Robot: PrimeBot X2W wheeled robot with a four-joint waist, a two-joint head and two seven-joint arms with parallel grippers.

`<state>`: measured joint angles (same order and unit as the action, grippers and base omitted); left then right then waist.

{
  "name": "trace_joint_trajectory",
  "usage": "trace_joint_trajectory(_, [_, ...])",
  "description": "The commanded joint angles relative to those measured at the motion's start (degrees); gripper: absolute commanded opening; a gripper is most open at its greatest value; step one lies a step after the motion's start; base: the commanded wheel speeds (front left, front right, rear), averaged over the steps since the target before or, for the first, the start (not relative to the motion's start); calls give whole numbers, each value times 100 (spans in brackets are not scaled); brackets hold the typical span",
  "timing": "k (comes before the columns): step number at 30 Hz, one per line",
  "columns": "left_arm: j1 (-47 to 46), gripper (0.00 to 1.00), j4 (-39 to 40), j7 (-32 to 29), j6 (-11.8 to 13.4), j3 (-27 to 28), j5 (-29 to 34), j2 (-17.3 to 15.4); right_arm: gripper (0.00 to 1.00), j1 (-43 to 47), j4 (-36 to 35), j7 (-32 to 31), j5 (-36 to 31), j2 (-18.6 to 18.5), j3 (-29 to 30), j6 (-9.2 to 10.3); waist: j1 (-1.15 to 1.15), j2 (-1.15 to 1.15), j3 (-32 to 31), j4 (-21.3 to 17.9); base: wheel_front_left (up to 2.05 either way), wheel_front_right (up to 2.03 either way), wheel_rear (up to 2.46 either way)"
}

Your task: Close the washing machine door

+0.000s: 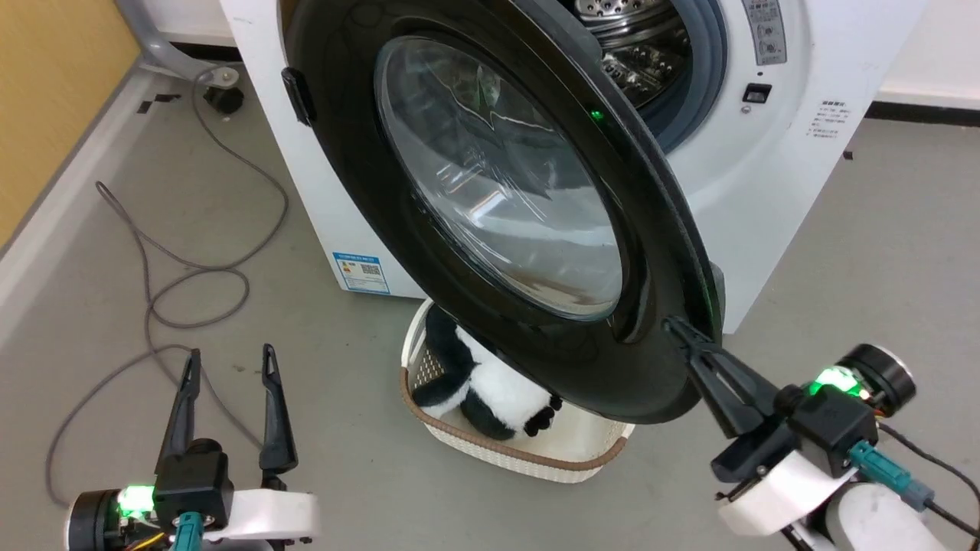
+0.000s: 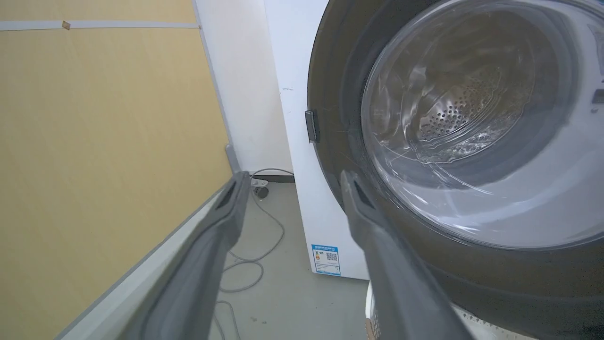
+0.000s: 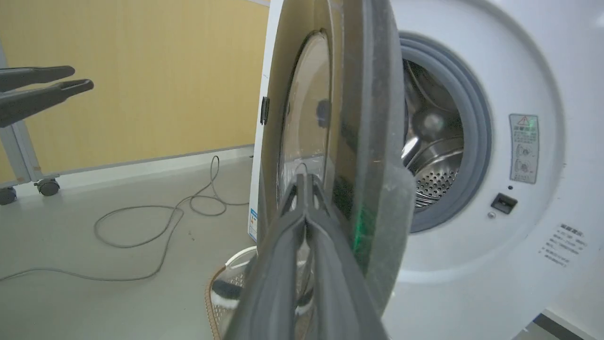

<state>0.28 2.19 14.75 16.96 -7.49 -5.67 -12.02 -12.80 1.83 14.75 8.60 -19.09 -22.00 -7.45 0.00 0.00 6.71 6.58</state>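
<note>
The washing machine door point(image 1: 498, 199), with its black rim and clear glass bowl, stands partly open and swings out from the white washing machine point(image 1: 804, 153). The steel drum point(image 1: 635, 53) shows behind the door's free edge. My right gripper point(image 1: 674, 327) is shut, with its tips against the outer face of the rim at the door's lower right. In the right wrist view the shut right gripper point(image 3: 304, 178) lies along the door point(image 3: 373, 118). My left gripper point(image 1: 230, 353) hangs open at the lower left, apart from the door point(image 2: 462, 118).
A white basket point(image 1: 536, 459) holding a black-and-white plush point(image 1: 490, 390) sits on the floor under the door. A grey cable point(image 1: 191, 268) loops over the floor to the left. A yellow wall point(image 1: 46, 92) and a caster point(image 1: 224, 98) are at far left.
</note>
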Motion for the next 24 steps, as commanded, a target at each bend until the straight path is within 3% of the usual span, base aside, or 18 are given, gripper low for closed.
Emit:
trace_joint_trajectory(1, [21, 100, -12, 25, -17, 28, 45, 21, 0, 21, 46, 25, -8, -28, 28, -3, 0, 0, 34, -12, 0, 0, 0])
trace_joint_trajectory(10, [-239, 100, 3, 25, -139, 64, 253, 224, 0, -462, 629, 25, -112, 26, 576, -3, 0, 0, 447, -10, 0, 0, 0])
trace_joint_trajectory(24, [-985, 100, 95, 25, -237, -29, 425, 538, 0, -2448, 2093, 25, -356, -96, 1438, -3, 0, 0, 1606, 191, 0, 0, 0])
